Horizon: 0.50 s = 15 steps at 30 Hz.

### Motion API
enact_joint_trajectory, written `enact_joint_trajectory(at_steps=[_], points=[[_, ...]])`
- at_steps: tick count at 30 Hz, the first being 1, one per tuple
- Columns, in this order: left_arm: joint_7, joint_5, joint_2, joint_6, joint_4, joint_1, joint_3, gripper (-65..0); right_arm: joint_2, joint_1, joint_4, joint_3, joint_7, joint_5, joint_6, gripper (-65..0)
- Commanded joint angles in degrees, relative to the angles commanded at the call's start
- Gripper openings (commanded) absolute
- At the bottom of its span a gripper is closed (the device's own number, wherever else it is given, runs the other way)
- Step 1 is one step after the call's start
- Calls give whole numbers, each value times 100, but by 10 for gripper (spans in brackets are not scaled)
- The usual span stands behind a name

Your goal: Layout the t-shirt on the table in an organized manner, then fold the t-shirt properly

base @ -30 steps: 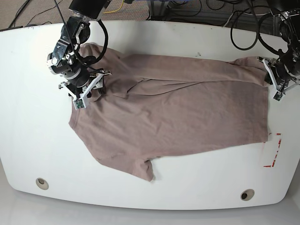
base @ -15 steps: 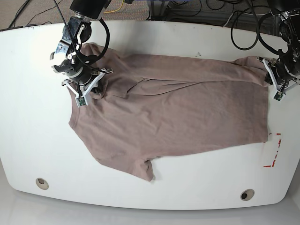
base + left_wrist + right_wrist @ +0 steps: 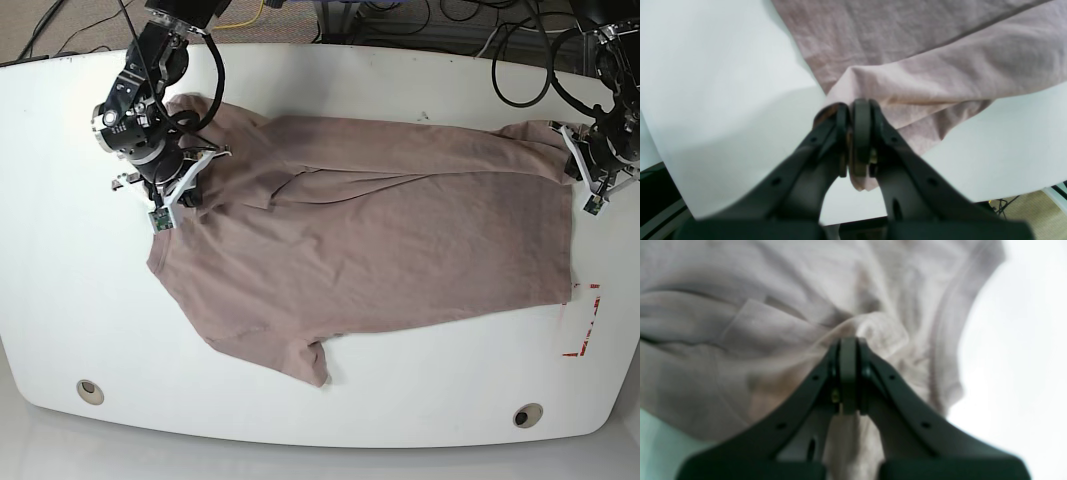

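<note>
The soft, wrinkled mauve-brown cotton t-shirt (image 3: 370, 240) lies spread across the middle of the glossy white tabletop (image 3: 60, 300), its far side doubled over in a long fold and one sleeve pointing toward the near edge. The right gripper (image 3: 848, 350) is clamped on a bunched pinch of cloth by the collar end; the left gripper (image 3: 853, 113) is closed on a folded hem corner at the opposite end. Both holds look thin, so I'd worry a hard pull slips the fabric free or drags the whole shirt sideways. The left gripper sits close to the tabletop's edge, beside the red tape outline (image 3: 585, 320), leaving little slack there; the near side has plenty of bare room.
</note>
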Motion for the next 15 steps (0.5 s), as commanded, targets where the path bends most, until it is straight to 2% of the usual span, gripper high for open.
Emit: enact_joint_trajectory(at_steps=[5,15], points=[[0,0,0,0,0,-88,0,-646,53,26,62,0,-70,290,0,-650],[26,9,9,0,0,-870,9,-646,62,308,62,-9,-70,255,0,-650]])
